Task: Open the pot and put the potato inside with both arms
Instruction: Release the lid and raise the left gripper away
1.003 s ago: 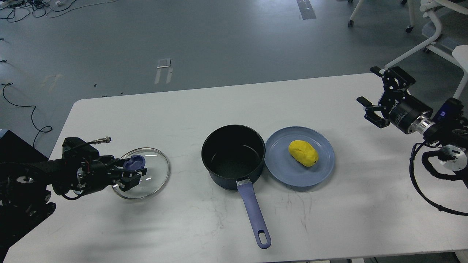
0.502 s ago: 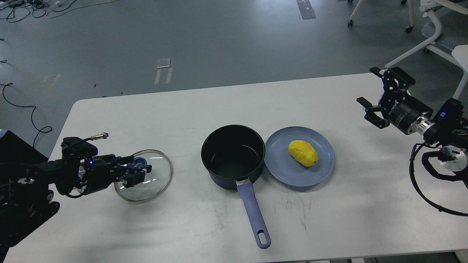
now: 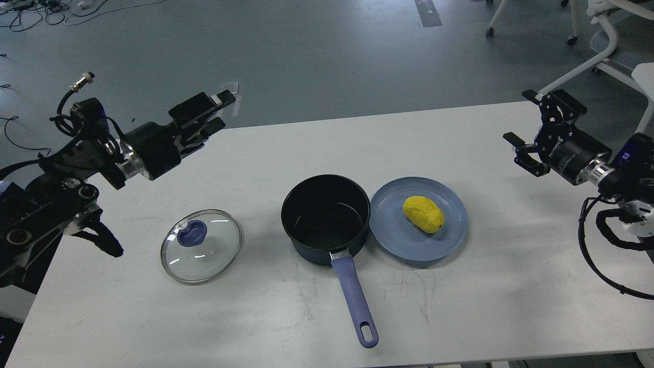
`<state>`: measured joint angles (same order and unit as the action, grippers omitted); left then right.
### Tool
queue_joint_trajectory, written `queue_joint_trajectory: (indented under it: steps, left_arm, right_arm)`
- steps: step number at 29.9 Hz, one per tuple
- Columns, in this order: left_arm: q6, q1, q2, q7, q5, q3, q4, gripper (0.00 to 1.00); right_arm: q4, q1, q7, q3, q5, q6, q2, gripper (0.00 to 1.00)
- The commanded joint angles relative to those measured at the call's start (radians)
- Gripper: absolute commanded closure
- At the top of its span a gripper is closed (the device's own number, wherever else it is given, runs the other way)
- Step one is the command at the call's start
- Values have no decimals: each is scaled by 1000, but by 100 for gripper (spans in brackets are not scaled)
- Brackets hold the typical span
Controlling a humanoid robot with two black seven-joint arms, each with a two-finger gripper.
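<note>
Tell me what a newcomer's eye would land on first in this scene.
Probably the bright yellow potato, lying on the blue plate just right of centre on the white table. Next, the open dark pot touching the plate's left edge, its glass lid flat on the table further left.

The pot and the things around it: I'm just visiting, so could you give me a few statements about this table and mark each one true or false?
1. The glass lid lies on the table, left of the pot. True.
2. The potato is inside the pot. False: it sits on the blue plate, and the pot is empty.
3. The left gripper holds the lid's knob. False: it is raised clear of the lid, holding nothing.
4. The right gripper is open and holds nothing. True.
5. The pot's handle points toward the far edge of the table. False: it points toward the near edge.
</note>
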<state>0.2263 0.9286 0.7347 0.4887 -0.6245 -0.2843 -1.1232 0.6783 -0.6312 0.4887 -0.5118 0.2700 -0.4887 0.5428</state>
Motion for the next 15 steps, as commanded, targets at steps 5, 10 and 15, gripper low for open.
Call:
queue_joint_trajectory:
  steps: [5, 10, 15]
  left_arm:
    - [25, -224, -98, -24, 192, -208, 3, 2]
    - [117, -338, -167, -110, 193, -355, 14, 2]
    - [146, -350, -208, -163, 180, -360, 17, 2]
  right_arm:
    - [4, 8, 0, 7, 2, 0, 2, 0]
    - [53, -7, 0, 62, 8, 0, 29, 0]
    - [153, -94, 0, 139, 72, 0, 150, 0]
